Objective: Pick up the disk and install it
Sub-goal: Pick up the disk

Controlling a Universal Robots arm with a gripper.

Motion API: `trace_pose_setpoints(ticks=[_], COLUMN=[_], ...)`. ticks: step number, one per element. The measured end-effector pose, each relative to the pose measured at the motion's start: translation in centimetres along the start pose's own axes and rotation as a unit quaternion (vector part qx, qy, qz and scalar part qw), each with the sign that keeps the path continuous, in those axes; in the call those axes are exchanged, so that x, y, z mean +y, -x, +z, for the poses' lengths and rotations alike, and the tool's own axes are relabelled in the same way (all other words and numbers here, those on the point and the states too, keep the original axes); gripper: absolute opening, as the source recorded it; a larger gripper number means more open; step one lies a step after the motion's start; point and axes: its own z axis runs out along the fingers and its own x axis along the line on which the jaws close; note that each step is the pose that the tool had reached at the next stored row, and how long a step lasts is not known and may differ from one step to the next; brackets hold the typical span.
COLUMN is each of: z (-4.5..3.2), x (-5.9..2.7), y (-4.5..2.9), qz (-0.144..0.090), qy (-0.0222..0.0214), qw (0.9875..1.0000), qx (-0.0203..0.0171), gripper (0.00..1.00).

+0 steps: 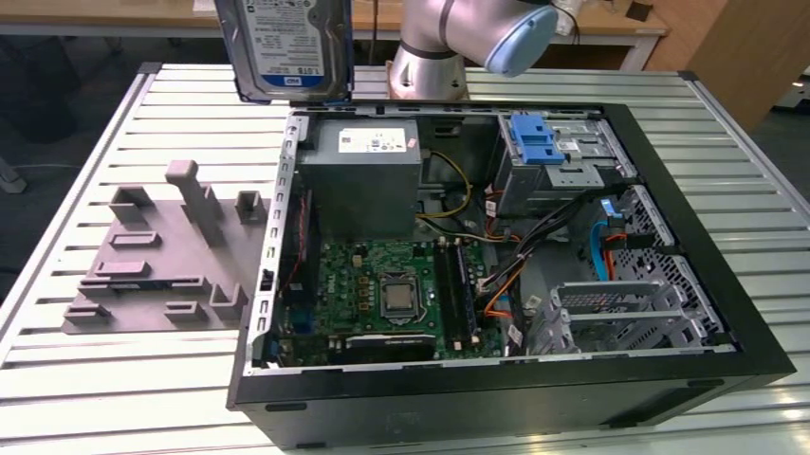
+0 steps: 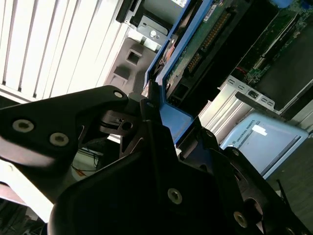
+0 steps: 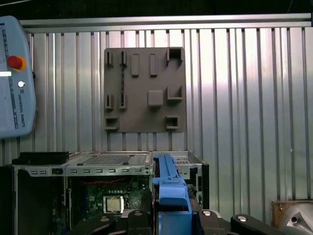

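Disk hangs on edge in the air, over the far wall of the open computer case. Gripper fingers are clamped on its blue carrier frame. Likely dense, rigid and shock-sensitive. Best held by the frame edges, never the label face or circuit board. Grey fixture plate lies beside the case.

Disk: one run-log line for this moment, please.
disk: upright, off the table | pincer: shut on disk's blue frame | case: open, disk not yet installed
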Motion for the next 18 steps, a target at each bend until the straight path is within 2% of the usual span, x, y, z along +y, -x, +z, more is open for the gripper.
trace_pose_setpoints(ticks=[12, 18], z=[-0.03, -0.04], x=[-1.78, -3.10], y=[0.06, 0.11], qz=[0.000, 0.000], qy=[0.0000, 0.0002], qw=[1.0000, 1.0000], qx=[0.0000, 0.0000], gripper=[0.36, 0.36])
